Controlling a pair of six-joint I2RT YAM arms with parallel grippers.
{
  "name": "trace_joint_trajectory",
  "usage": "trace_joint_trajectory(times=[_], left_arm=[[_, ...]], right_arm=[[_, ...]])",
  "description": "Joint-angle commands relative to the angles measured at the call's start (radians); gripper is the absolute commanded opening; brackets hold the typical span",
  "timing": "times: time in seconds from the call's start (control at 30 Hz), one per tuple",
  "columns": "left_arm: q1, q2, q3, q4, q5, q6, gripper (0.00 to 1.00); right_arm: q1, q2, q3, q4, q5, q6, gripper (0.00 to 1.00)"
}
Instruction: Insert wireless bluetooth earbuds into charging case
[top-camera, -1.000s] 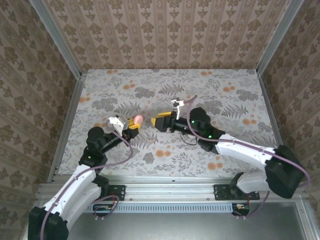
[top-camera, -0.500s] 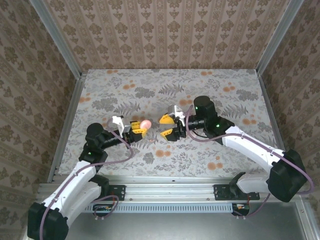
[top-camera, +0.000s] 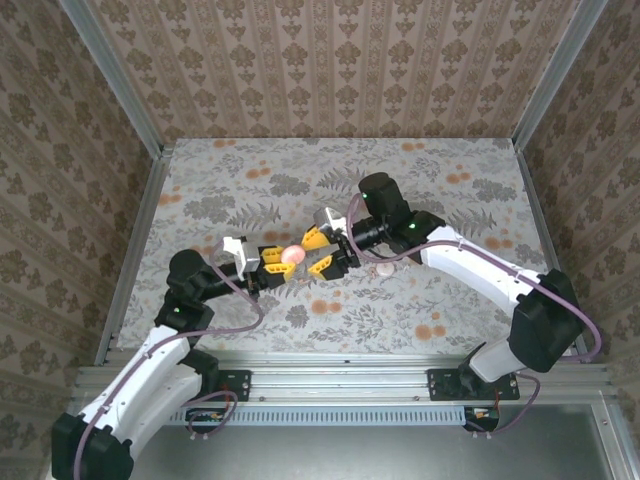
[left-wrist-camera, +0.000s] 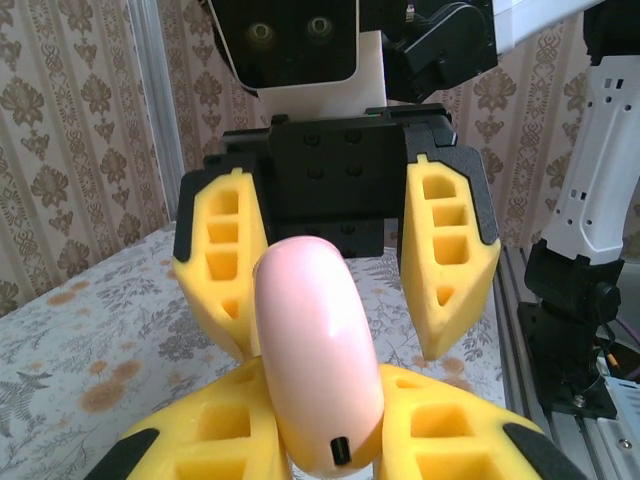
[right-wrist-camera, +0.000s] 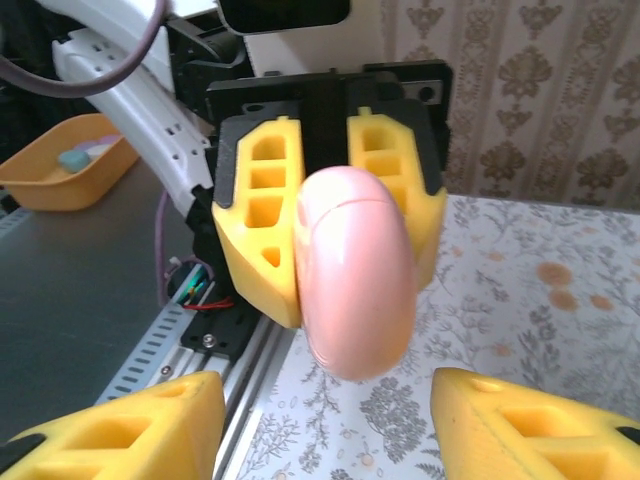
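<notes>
One glossy, rounded pink case sits clamped between the hollow-celled yellow fingers of your left hand; your right hand faces it, parted and empty, above the floral desk.

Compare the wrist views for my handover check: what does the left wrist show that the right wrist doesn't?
Left wrist: a small dark slot on the near end of the pink case. Right wrist: an orange tray off the table, behind the left arm. Both: the left pincer shut on the case, the right pincer open, its fingers either side of it.
</notes>
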Motion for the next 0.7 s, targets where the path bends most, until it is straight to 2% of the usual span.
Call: trace_joint_trajectory(times=[0.0,0.3,0.37,0.53,0.67], left_arm=[[-0.009,-0.005,0.027,0.008,0.027,0.024,0.08],[-0.009,-0.006,0.025,-0.004,0.026,0.032,0.08],[-0.010,-0.007,0.025,-0.010,0.025,0.036,0.08],[-0.040,-0.007,0.024,-0.020,0.022,0.043,0.08],[-0.044,-0.006,0.024,-0.032,0.015,0.052,0.09]], right_arm=[[0.011,0.022,0.044,-0.058,-0.085,-0.066,0.53],[0.022,0.052,0.087,-0.069,-0.123,-0.096,0.42],[0.022,0.058,0.097,-0.070,-0.124,-0.101,0.37],[0.022,0.068,0.113,-0.064,-0.129,-0.102,0.29],[0.022,0.074,0.127,-0.083,-0.131,-0.112,0.18]])
